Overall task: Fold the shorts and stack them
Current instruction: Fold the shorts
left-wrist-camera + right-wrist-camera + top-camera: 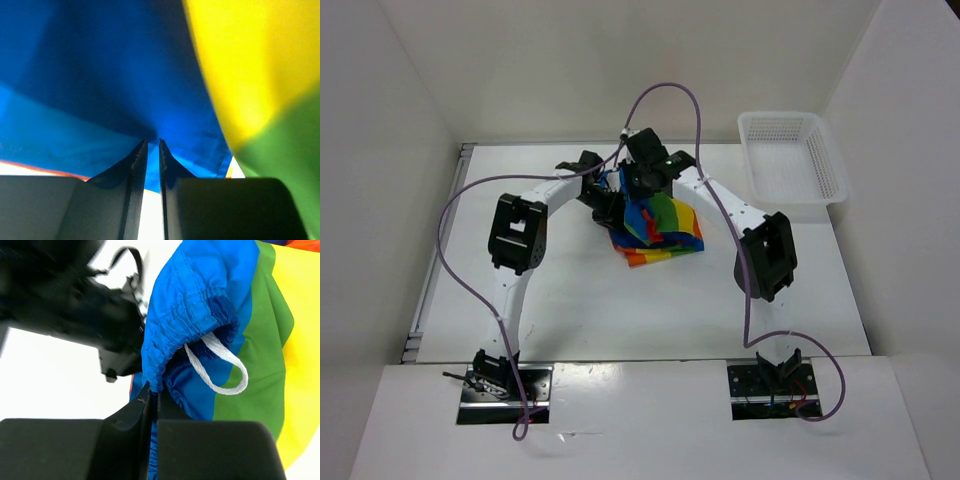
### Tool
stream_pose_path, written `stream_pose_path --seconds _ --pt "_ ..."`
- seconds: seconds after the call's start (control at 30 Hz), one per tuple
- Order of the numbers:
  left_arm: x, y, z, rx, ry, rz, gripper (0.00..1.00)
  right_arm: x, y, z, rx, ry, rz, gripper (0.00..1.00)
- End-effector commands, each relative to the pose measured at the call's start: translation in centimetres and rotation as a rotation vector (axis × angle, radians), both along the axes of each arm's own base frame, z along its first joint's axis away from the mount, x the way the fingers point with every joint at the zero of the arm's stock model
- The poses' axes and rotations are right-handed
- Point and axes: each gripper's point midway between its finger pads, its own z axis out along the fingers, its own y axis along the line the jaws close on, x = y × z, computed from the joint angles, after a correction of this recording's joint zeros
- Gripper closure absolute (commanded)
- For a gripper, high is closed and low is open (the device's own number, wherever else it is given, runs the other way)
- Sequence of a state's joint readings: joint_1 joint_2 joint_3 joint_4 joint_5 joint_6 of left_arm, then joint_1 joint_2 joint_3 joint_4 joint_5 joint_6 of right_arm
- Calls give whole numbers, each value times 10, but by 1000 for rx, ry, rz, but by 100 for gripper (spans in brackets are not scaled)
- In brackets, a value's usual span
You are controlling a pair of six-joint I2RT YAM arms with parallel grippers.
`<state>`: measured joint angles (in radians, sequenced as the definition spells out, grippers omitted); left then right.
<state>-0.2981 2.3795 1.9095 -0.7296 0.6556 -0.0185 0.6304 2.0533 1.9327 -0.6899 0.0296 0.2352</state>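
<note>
A white table point(620, 310) closed in by plain white walls; a white mesh basket point(790, 150) sits at its far right corner, well apart from the work. The shorts point(660, 235) are toward the far middle of the table, bunched and partly lifted, their lower part heaped on the surface, with both arms meeting over them.

The left claw point(153, 144) has its jaws drawn almost together, only a thin slit between them; blue cloth puckers right at the tips, so it seems to pinch a thin layer of the shorts. The right claw point(152, 396) is closed tight on the blue gathered waistband point(175, 315), just beside a looped white drawstring point(220, 365).

The cloth looks light, thin and smooth, perhaps a little slippery; it is limp and will sag and crease wherever it is not held, so a fold will probably hold only once laid flat. The gathered waistband is the thickest and firmest part, ridged by its elastic, and likely the surest place to grip; the hems would serve next. The broad stripes of blue, green, yellow, orange and red help in judging which edge is which.
</note>
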Motion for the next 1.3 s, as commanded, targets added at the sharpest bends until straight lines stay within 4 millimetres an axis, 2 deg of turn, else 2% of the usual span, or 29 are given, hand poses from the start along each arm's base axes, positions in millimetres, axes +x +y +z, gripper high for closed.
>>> stream_pose_path --seconds 0.0,0.13,0.17,0.23,0.27,0.33,0.4,0.43,0.5,0.6,0.63,0.67,0.7,0.73,0.77,0.8,0.83,0.87,0.9,0.93,0.97,1.0,1.03,1.1,1.13,1.17,1.23,1.27 --pt "17 14 0 11 -39 23 77 -12 24 -20 -4 10 72 100" --pt "26 29 13 46 -71 59 72 -3 24 -35 -38 6 61 100" --pt "26 29 16 47 -68 59 70 1 27 -29 -26 -9 61 100" --pt "28 37 25 67 -79 75 67 7 32 -28 -15 -13 54 100" --pt "29 39 24 82 -83 81 63 12 37 -17 12 -37 46 100" --pt "32 51 39 99 -101 107 55 8 46 -27 -3 -28 59 100" --pt "33 60 46 109 -104 126 40 8 47 -35 -26 -29 51 99" --pt "37 69 58 115 -123 147 36 10 48 -40 -27 -27 51 92" --pt "39 81 73 126 -148 175 29 5 54 -46 -35 -18 63 91" --pt "45 114 86 173 -172 246 26 6 64 -45 -27 -28 75 79" --pt "50 131 84 192 -172 281 24 3 70 -52 -30 -24 86 71" --pt "50 141 86 207 -176 302 23 4 73 -46 -14 -31 93 66" --pt "52 151 86 222 -177 324 23 -1 85 -44 11 -23 128 62" --pt "55 167 86 225 -173 357 22 -1 91 -44 25 -25 152 53" --pt "59 176 85 234 -182 376 22 -7 104 -33 65 -28 204 49" --pt "59 182 85 236 -181 389 22 -7 111 -31 90 -29 224 45" --pt "61 194 85 248 -180 413 22 -13 121 -28 114 -20 259 36" --pt "63 197 89 237 -188 420 20 -14 129 -11 153 -42 302 34" --pt "63 194 85 223 -176 413 20 -25 142 -1 196 -34 368 32" --pt "64 195 91 204 -177 415 19 -27 145 7 217 -39 385 32" --pt "66 189 99 166 -189 403 19 -27 148 26 239 -74 405 32" --pt "66 187 102 152 -188 398 16 -27 147 34 238 -96 417 32" --pt "67 176 107 138 -200 375 15 -27 142 56 245 -141 411 35" --pt "73 162 121 127 -246 351 9 -22 124 58 168 -191 377 41" --pt "71 147 120 132 -244 322 4 -29 108 59 135 -200 362 51" --pt "73 139 120 130 -250 307 3 -29 99 59 109 -221 343 57" --pt "78 124 117 133 -263 278 1 -33 76 49 31 -242 324 71" --pt "78 109 115 128 -267 250 1 -44 58 32 -3 -208 322 82"
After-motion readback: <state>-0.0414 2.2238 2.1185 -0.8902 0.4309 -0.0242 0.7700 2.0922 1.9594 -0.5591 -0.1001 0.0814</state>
